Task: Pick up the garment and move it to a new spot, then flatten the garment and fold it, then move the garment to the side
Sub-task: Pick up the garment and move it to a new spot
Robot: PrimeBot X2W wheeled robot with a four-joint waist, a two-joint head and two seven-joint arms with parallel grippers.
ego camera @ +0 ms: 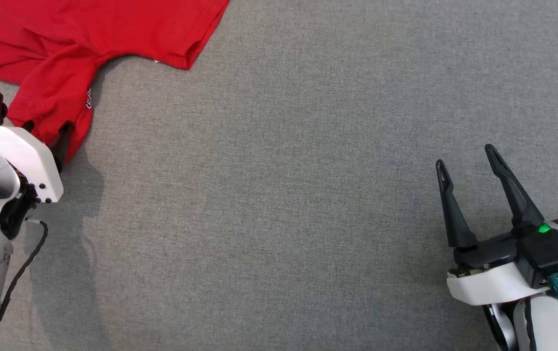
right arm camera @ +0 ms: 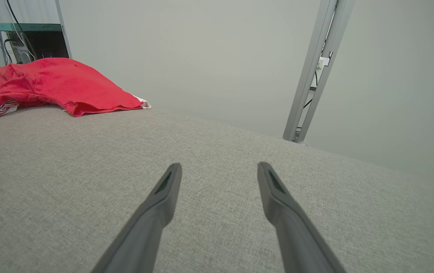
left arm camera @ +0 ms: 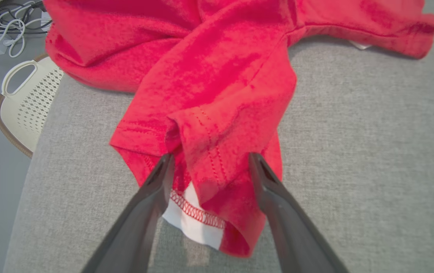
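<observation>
Head, left wrist and right wrist views of a grey cloth-covered tabletop (ego camera: 283, 195). The red garment (ego camera: 88, 34) lies crumpled at the far left corner of the tabletop, partly cut off by the top and left edges of the head view, with one sleeve (ego camera: 59, 97) trailing towards the robot. The left tool (left arm camera: 211, 157) is at the end of this sleeve. Its two dark fingers (left arm camera: 144, 204) are spread wide, one on either side of the bunched sleeve hem, and the cloth lies between them without being pinched. Below the hem, between the fingers, a white inner patch (left arm camera: 194, 223) edged with red overlock stitching is exposed. The right tool (ego camera: 465, 156) is at the near right, well apart from the garment. Its fingers are likewise spread, with nothing between them, over bare tabletop. Off the left edge of the tabletop, in the left wrist view, stand a cream perforated basket (left arm camera: 27, 98) and a tangle of cables (left arm camera: 8, 26). Beyond the far edge, in the right wrist view, a slanted metal post (right arm camera: 315, 68) rises against a pale wall.
</observation>
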